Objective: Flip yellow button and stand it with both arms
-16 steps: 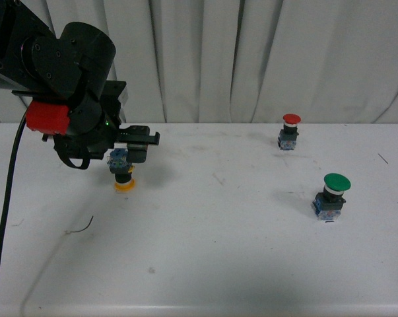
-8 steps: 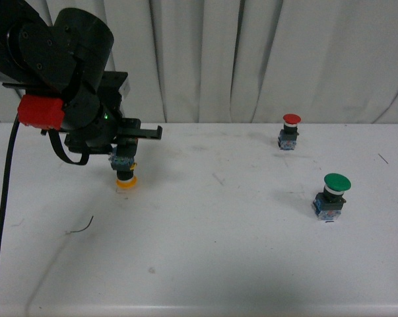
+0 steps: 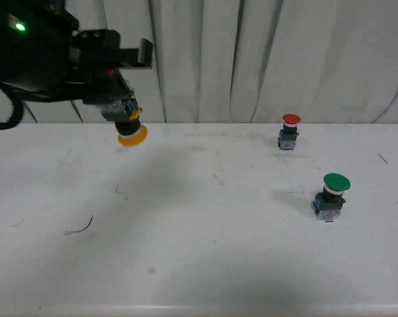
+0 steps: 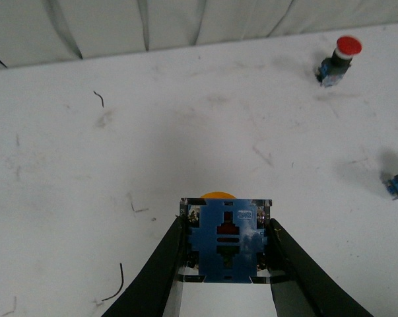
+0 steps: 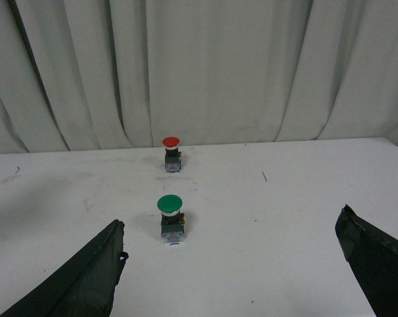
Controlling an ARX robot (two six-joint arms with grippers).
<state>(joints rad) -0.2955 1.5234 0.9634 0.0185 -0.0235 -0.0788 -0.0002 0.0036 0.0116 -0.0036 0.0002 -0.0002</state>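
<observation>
Base of yellow button (image 3: 125, 121) sits clamped inside left pincer (image 4: 226, 230).

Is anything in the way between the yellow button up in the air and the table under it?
Nothing visible. The left gripper holds the yellow button cap-down above a bare patch of table. The red button and green button stand far off toward the right.

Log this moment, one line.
left gripper: shut on yellow button, airborne, cap down | right gripper: open | red button, green button: upright
</observation>
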